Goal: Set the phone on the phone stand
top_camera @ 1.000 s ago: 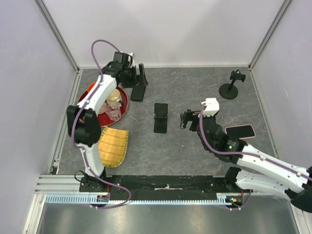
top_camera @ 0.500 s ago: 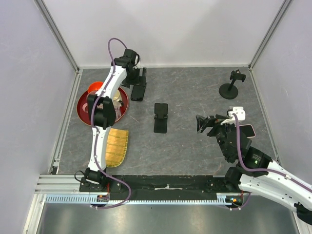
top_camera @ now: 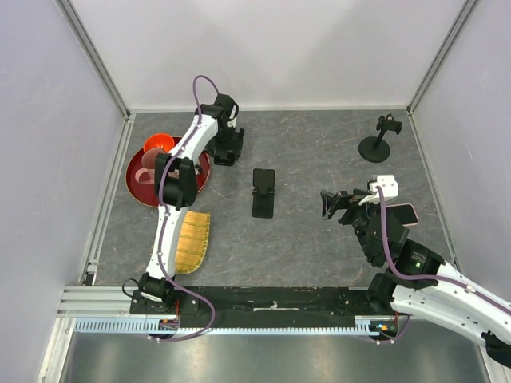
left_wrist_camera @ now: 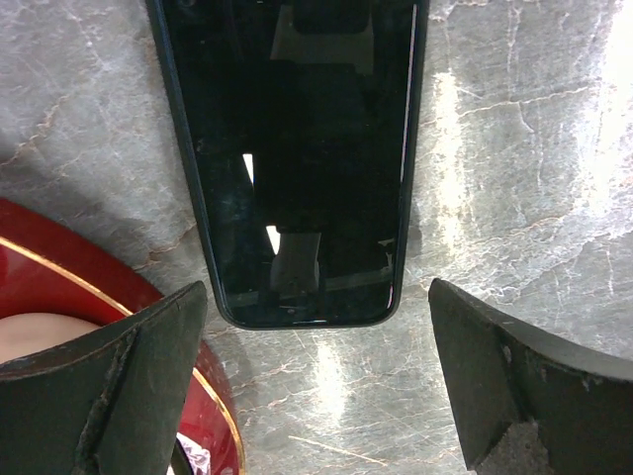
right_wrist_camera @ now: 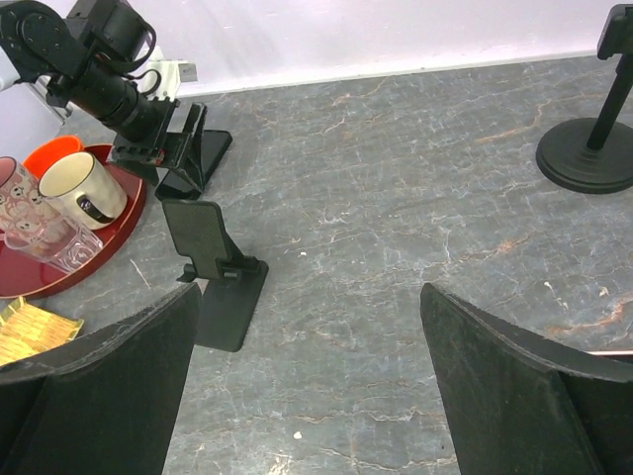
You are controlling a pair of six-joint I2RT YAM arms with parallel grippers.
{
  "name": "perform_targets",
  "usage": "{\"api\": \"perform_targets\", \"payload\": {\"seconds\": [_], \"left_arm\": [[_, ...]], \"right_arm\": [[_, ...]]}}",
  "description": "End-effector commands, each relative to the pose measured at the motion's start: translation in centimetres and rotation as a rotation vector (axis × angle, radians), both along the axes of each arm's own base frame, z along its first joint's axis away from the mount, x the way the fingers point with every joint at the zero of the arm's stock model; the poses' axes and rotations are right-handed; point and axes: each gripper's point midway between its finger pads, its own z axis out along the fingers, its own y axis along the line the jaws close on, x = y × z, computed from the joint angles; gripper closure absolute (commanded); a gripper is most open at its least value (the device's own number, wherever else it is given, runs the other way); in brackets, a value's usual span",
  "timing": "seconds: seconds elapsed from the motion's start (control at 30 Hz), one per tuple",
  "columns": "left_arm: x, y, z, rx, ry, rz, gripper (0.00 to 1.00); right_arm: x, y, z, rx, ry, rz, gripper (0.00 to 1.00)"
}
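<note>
Both left gripper (left_wrist_camera: 316, 396) fingers (left_wrist_camera: 99, 386) gape wide, empty, phone (left_wrist_camera: 302, 148) just ahead. Approach step (my read): lower, pinch its sides.

Left jaws — closer over phone (left_wrist_camera: 297, 158)

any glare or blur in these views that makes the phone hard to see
Left wrist view: the glossy black phone shows dim reflections, white glare streaks cross the grey marbled table, near fingers are soft. Right wrist view: scene sharp, its own dark fingers blurred. Top view: even light, faint shadows.
</note>
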Motion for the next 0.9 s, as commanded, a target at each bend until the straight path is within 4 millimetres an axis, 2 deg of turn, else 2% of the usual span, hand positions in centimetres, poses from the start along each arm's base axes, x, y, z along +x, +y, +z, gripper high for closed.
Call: {"api": "perform_targets", "payload": {"seconds": [0.0, 0.2, 0.43, 0.53, 0.57, 0.63, 0.67, 0.73, 0.77, 0.83, 0.87], "left_arm": [[0.7, 0.4, 0.4, 0.031, -0.025, -0.018, 0.0], [0.4, 0.4, -1.6, 0.034, 0.013, 0.001, 0.02], [0.2, 0.0, -2.4, 0.107, 0.003, 0.004, 0.05], [-0.5, 0.3, -3.1, 0.137, 0.022, 0.013, 0.17], [-0.9, 0.4, -3.2, 0.143, 0.04, 0.015, 0.3], [-1.6, 0.6, -3.1, 0.148, 0.059, 0.032, 0.47], [-2.5, 0.8, -3.2, 0.156, 0.082, 0.038, 0.6], [-3.8, 1.0, -3.0, 0.161, 0.103, 0.062, 0.72], [-5.5, 1.2, -2.7, 0.175, 0.13, 0.062, 0.73], [-7.0, 1.3, -2.7, 0.187, 0.127, 0.082, 0.74], [-9.5, 1.6, -3.8, 0.208, 0.181, 0.081, 0.74]], "right_arm": [[0.2, 0.4, -0.1, -0.003, 0.004, 0.003, 0.02], [0.4, 1.0, -0.3, -0.006, 0.015, 0.013, 0.02], [0.6, 1.3, -0.7, -0.01, 0.02, 0.011, 0.02], [0.6, 1.3, -0.7, -0.008, 0.021, 0.014, 0.02], [0.6, 1.3, -0.6, -0.007, 0.02, 0.014, 0.02], [0.5, 1.3, -0.6, -0.001, 0.018, 0.015, 0.02], [0.5, 1.3, -0.6, -0.003, 0.018, 0.015, 0.02], [0.4, 1.2, -0.6, 0.003, 0.018, 0.016, 0.02], [0.4, 1.3, -0.6, 0.008, 0.018, 0.017, 0.02], [0.4, 1.4, -0.6, 0.011, 0.019, 0.022, 0.02], [0.4, 1.5, -0.5, 0.014, 0.019, 0.026, 0.02]]}}
